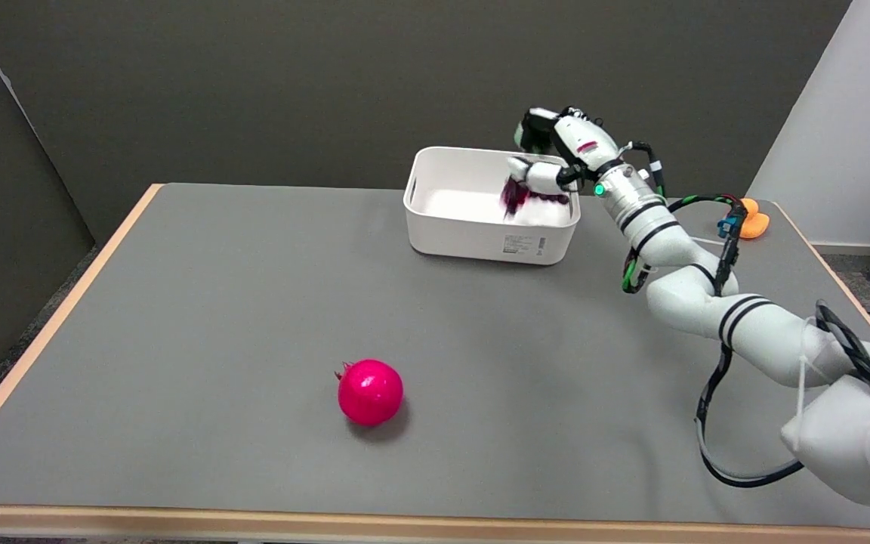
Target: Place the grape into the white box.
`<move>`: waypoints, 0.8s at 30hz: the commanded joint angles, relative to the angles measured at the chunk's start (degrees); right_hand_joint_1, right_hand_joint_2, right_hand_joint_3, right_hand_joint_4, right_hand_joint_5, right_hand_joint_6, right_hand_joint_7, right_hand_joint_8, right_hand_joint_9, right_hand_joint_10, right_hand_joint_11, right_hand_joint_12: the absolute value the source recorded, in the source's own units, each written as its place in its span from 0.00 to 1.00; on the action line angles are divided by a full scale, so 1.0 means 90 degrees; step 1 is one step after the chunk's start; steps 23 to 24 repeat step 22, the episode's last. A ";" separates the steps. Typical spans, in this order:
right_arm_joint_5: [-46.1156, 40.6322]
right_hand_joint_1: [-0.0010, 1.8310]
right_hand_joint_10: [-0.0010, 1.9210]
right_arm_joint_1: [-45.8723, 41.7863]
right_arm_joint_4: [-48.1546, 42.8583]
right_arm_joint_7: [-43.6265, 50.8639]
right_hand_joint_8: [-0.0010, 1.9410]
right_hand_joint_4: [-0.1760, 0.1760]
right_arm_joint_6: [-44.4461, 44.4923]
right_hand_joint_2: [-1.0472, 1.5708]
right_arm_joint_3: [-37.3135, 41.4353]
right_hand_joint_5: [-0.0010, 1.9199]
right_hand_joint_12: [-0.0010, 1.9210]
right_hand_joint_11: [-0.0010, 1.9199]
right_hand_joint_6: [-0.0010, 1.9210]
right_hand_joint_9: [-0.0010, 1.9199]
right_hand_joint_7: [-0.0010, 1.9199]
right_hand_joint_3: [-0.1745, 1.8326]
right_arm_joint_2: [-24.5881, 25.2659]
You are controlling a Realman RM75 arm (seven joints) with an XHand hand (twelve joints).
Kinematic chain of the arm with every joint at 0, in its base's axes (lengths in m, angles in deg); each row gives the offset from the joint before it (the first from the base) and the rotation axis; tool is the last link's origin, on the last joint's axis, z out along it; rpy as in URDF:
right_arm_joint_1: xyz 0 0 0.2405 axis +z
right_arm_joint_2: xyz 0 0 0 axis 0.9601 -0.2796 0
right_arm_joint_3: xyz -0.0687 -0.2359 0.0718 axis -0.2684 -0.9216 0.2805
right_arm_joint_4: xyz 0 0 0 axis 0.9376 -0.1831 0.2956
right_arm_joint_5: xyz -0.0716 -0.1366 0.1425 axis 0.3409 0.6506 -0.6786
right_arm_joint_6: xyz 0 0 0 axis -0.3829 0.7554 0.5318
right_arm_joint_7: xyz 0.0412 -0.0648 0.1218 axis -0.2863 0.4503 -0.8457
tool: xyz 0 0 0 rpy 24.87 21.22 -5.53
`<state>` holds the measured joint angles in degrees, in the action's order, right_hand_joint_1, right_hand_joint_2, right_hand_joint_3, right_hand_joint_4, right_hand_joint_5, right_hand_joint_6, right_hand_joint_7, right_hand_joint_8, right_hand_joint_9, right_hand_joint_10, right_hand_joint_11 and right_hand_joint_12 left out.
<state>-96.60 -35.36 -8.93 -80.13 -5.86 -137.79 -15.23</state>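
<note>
While hand hung over box, grape blurred below; grip unclear. Grey table, wood-edged; dark wall at twelve.

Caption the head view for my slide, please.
Right hand over the white box, blurred grape beneath it inside the box.

grape is motion-blurred, a dark purple smear inside the white box at its 3 o'clock end; cannot tell whether the right hand grips it or it hangs free below the fingers. Fingers mostly hidden behind the hand's own back and wrist. Box's near wall hides its floor at 6 o'clock. Label on that wall too small to read. Orange object at table's 2 o'clock partly hidden by cable. Right arm cut off at the picture's lower right edge
</note>
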 commanded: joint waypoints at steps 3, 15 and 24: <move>-0.0977 0.21 0.09 -0.0409 -0.0931 -0.1174 0.06 0.60 0.0049 0.64 0.0471 0.03 0.15 0.00 0.18 0.00 0.02 0.57 -0.0020; -0.4003 0.20 0.14 -0.2880 -0.2167 -0.1505 0.11 0.57 0.2676 0.64 0.1773 0.03 0.24 0.00 0.16 0.01 0.03 0.57 -0.0231; -0.4916 0.20 0.30 -0.4088 -0.1652 -0.3952 0.15 0.54 0.3817 0.65 0.1940 0.05 0.41 0.00 0.18 0.01 0.06 0.57 -0.0450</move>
